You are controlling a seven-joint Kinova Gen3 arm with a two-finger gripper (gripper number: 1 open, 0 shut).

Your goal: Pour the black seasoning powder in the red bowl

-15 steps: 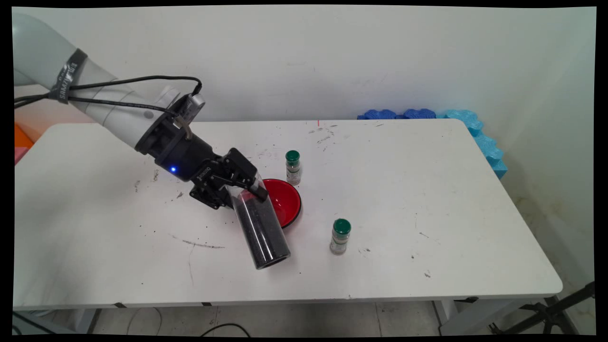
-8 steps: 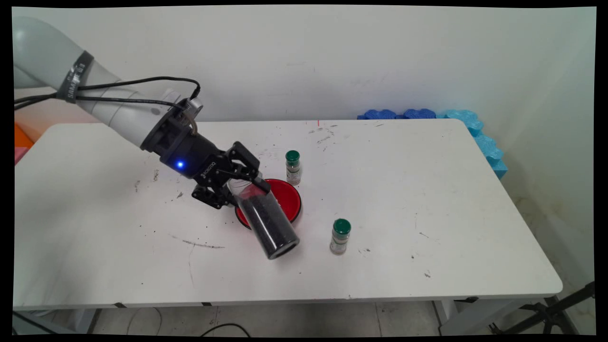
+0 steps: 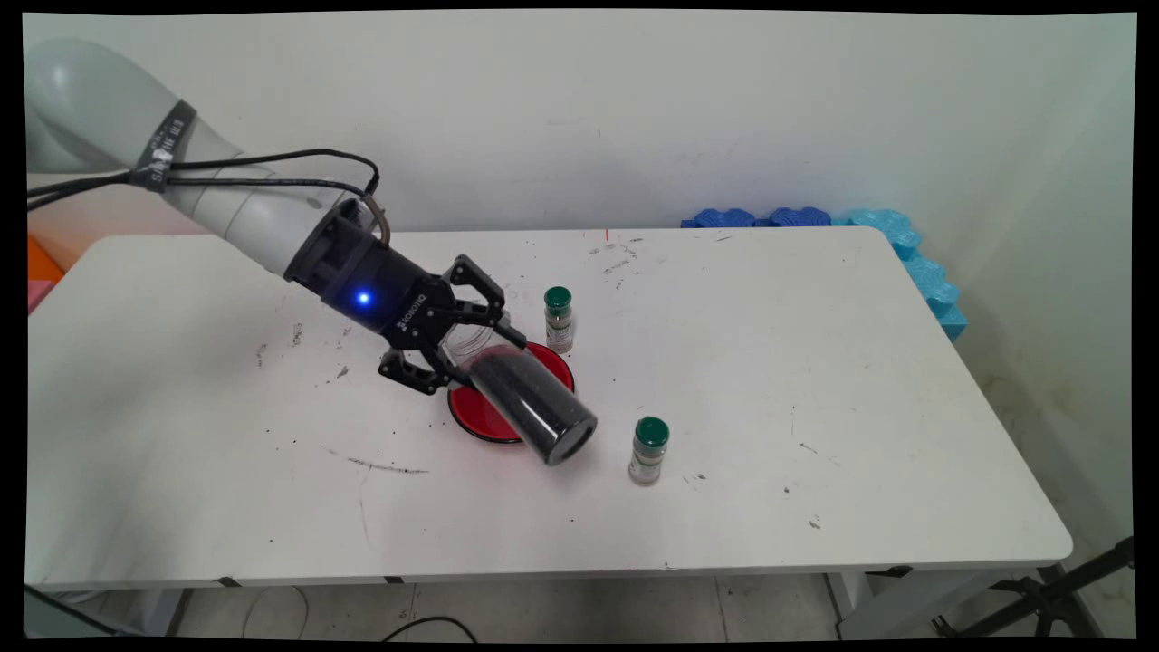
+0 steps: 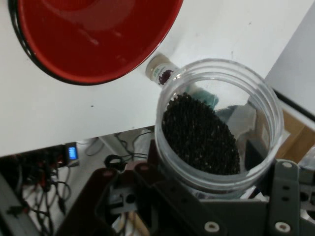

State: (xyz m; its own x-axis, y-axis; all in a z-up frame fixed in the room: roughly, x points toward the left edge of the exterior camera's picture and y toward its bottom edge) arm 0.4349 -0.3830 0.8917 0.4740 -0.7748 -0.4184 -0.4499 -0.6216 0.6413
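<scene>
In the main view we see the gripper grasping a clear jar of black grains, its fingers clenched on the jar's open end. The jar is strongly tilted over the red bowl, with its closed bottom pointing to about 4 o'clock, toward the near green-capped bottle. A second green-capped bottle stands at about 1 o'clock from the bowl, just beside its rim. The bowl and both bottles rest on the white table.

Only the hand view shows us inside the jar: its open mouth faces the camera, and the black grains lie deep inside. The red bowl appears at 11 o'clock from the jar.
</scene>
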